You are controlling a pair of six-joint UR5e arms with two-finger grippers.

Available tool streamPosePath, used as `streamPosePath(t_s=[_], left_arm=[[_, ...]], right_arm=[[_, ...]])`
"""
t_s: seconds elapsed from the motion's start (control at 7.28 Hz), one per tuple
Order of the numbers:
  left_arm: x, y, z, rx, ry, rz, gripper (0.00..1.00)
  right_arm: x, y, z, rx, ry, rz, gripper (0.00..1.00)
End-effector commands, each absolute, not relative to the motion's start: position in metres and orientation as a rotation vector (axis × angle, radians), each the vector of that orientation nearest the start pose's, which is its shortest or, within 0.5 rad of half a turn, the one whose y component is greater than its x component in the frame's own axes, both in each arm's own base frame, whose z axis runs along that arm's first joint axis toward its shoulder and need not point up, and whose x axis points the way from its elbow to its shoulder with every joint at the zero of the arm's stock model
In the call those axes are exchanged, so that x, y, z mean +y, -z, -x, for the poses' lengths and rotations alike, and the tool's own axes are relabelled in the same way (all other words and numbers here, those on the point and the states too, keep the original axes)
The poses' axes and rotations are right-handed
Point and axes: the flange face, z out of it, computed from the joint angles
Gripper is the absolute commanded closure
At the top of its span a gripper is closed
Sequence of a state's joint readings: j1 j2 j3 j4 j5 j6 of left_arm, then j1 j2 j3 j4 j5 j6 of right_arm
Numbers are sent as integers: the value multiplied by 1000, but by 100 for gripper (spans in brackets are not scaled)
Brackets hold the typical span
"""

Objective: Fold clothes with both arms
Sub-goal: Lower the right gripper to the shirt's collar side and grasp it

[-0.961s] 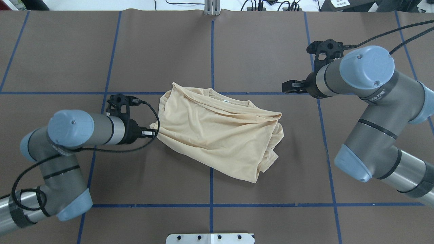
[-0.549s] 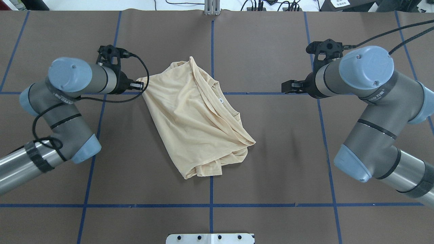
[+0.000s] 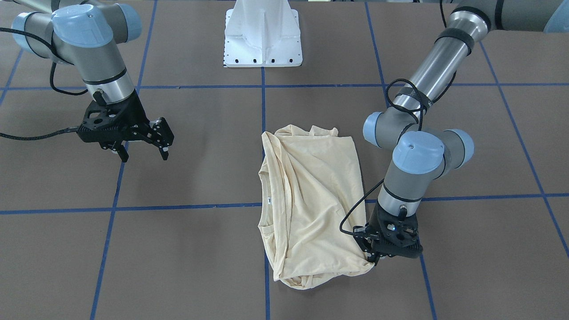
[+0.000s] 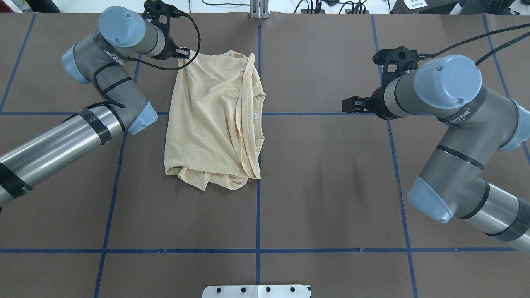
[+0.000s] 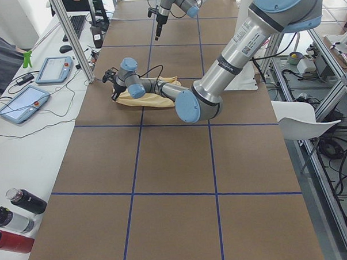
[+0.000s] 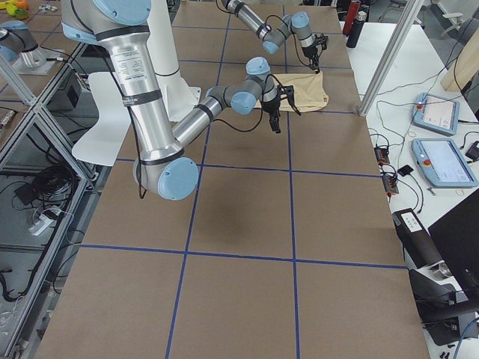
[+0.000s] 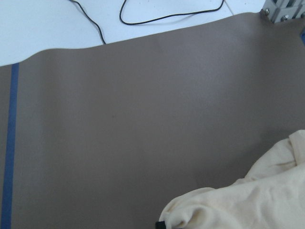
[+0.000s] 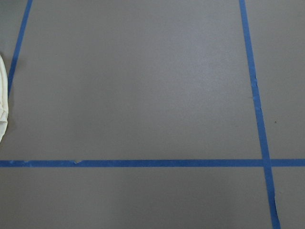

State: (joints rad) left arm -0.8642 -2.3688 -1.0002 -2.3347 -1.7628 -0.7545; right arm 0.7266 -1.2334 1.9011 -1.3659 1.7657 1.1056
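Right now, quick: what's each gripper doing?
Left gripper: closed, pinching a corner of the shirt.
Right gripper: open, empty, clear of the shirt.

A robotics lab: teach pendants [image 6: 444, 161], aluminium framing [image 5: 71, 39], tape-gridded worktable [image 4: 331, 186].

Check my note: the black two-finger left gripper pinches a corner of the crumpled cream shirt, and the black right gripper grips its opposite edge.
One part is wrong. The black two-finger right gripper grips nothing: it hangs open over the brown table, well apart from the crumpled cream shirt. The exterior front-facing view shows this. The left gripper does pinch a corner of it.
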Motion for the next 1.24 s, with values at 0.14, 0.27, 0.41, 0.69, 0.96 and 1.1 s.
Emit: streamPosePath(t_s=[0.14, 0.27, 0.41, 0.69, 0.96, 1.1], left_arm=[[-705, -368, -389, 781, -160, -665, 0], [-687, -382, -373, 794, -187, -668, 0], [-676, -388, -364, 798, -190, -675, 0], [-673, -391, -362, 798, -190, -675, 0], [-673, -391, -362, 798, -189, -675, 0], [-673, -391, -362, 798, -189, -675, 0]], right_arm=[[-482, -271, 429, -869, -266, -278, 2], [-491, -256, 469, -856, -361, -286, 4], [-498, -244, 506, -849, -395, -264, 4], [-479, -215, 565, -854, -494, -282, 6], [-468, -200, 617, -831, -533, -289, 18], [-458, -201, 628, -823, -521, -304, 32]])
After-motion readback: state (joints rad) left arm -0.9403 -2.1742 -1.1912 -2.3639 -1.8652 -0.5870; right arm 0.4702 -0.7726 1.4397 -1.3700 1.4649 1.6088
